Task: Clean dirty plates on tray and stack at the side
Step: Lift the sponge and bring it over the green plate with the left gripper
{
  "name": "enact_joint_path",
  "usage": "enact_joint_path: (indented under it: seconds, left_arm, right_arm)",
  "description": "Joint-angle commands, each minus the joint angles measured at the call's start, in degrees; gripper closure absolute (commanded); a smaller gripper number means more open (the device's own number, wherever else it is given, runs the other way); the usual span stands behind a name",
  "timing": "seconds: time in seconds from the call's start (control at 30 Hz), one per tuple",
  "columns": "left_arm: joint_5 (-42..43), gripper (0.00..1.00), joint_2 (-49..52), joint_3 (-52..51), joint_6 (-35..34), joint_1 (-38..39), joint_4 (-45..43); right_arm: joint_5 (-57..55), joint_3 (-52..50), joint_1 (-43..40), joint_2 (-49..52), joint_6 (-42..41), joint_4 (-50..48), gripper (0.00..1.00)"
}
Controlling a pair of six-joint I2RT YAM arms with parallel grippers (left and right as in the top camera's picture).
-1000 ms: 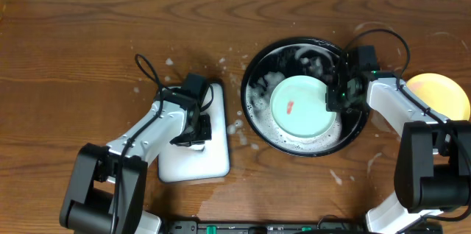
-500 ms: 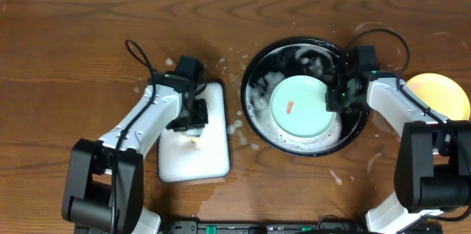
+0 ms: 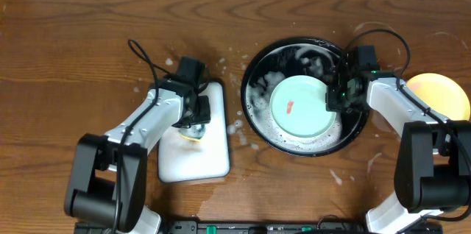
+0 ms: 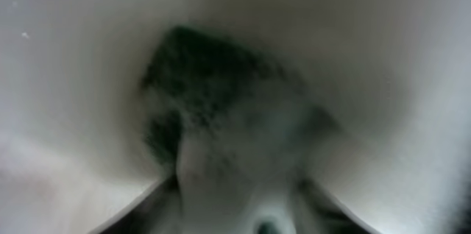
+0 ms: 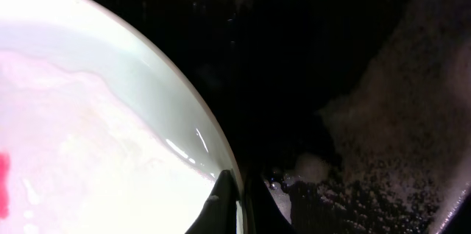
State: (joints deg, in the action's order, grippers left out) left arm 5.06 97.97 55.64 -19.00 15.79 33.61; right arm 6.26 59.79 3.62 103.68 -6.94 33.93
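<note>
Overhead view: left arm bends over the white dish (image 3: pixel 213 157), elbow toward the table's front edge, and the left gripper (image 3: pixel 193 125) points down into the dish above a small yellowish lump (image 3: pixel 190 137). Right arm reaches into the black tray (image 3: pixel 246 98) from the right. The right gripper (image 3: pixel 335 100) sits at the right rim of the mint-green plate (image 3: pixel 300 107), which lies inside the tray among foam and bears a red smear (image 3: pixel 290 106). A yellow plate (image 3: pixel 436 89) lies on the table outside the tray, at the far right.

Left wrist view: all blur, with a dark green patch (image 4: pixel 213 79) against white; whether this pincer is released or clenched I cannot tell.

Right wrist view: the fingertips (image 5: pixel 222 193) are clenched on the plate's rim, the wet black tray floor beside them.

Against a second ago, the left arm's wrist has swung farther back over the dish and the yellowish lump has come into sight; the right arm and plate have not moved.
</note>
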Motion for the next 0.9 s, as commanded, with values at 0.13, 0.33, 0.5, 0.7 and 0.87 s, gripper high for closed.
enact_joint_path:
  seconds: [0.13, 0.33, 0.5, 0.7, 0.87]
  left_arm:
    - [-0.5, 0.93, 3.0, -1.3, 1.2, -0.1, 0.5]
    - [-0.6, 0.93, 0.6, 7.0, 1.2, -0.1, 12.1]
    - [-0.5, 0.93, -1.2, 14.7, 1.2, -0.1, 19.7]
    - [-0.2, 0.93, -2.3, 17.8, 1.2, 0.5, 21.4]
    - [9.9, 0.93, -2.3, 19.4, 1.1, 2.6, 17.9]
  right_arm:
    - [0.3, -0.5, 0.4, 2.3, -1.9, -0.1, 0.99]
    - [0.3, -0.5, 0.4, 2.3, -1.9, -0.1, 0.99]
    - [0.5, -0.5, 0.5, 2.3, -1.8, 0.0, 0.99]
    - [0.5, -0.5, 0.5, 2.3, -1.8, 0.0, 0.99]
    - [0.5, -0.5, 0.5, 2.3, -1.8, -0.1, 0.99]
